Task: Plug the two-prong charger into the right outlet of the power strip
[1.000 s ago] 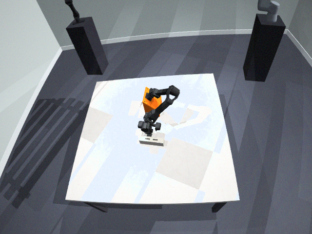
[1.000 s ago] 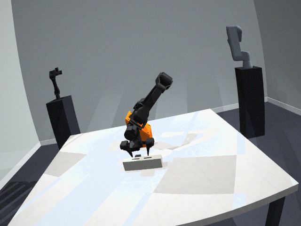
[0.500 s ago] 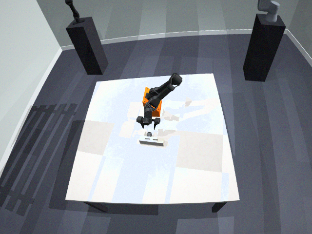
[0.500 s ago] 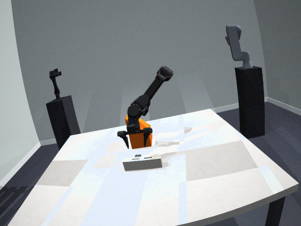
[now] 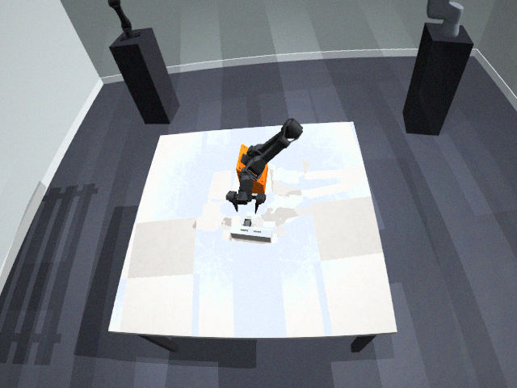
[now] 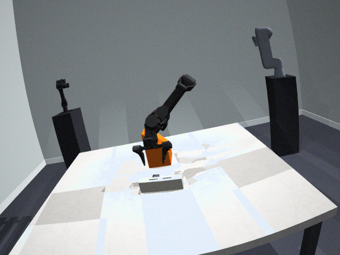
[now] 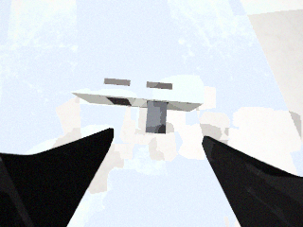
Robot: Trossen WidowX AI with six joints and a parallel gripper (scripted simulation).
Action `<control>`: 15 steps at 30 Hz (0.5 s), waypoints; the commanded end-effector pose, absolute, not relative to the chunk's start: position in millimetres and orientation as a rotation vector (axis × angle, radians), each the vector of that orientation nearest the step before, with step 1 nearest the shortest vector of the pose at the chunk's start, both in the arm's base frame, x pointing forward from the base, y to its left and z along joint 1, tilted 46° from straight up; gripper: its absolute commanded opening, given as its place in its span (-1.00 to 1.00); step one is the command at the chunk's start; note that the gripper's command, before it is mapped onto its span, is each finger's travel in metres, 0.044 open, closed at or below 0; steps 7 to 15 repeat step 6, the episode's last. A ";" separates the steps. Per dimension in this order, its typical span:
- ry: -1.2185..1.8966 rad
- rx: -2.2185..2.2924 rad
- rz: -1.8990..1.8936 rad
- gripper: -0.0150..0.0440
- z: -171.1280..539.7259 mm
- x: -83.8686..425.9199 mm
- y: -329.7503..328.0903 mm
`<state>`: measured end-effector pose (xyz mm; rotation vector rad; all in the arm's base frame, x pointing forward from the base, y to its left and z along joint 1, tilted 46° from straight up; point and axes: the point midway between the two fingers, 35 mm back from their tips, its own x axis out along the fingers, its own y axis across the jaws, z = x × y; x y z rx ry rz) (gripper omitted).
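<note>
The power strip (image 5: 251,238) (image 6: 161,186) (image 7: 95,98) lies on the table, with two dark slots on top. The dark charger (image 5: 247,221) (image 6: 155,175) (image 7: 155,117) sits at the strip's arm-facing side, on the right in the wrist view, with no clear gap. Its prongs are hidden, so how far in they are cannot be told. A dark opening (image 7: 119,101) shows in that side to the left of the charger. My gripper (image 5: 246,211) (image 6: 154,164) (image 7: 158,135) is open and empty, above and back from the charger on the arm's base side.
The orange base (image 5: 259,183) (image 6: 158,158) of my arm stands behind the gripper on the white table (image 5: 166,309) (image 6: 62,236). Two dark pedestals (image 5: 144,79) (image 5: 436,83) bearing other arms stand on the floor beyond the table.
</note>
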<state>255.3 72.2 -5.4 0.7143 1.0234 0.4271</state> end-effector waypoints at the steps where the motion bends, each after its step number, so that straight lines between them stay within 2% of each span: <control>1: 1.018 0.714 0.424 1.00 -4.5 256.0 71.7; 15: 1.018 0.714 0.424 1.00 -4.5 256.0 71.7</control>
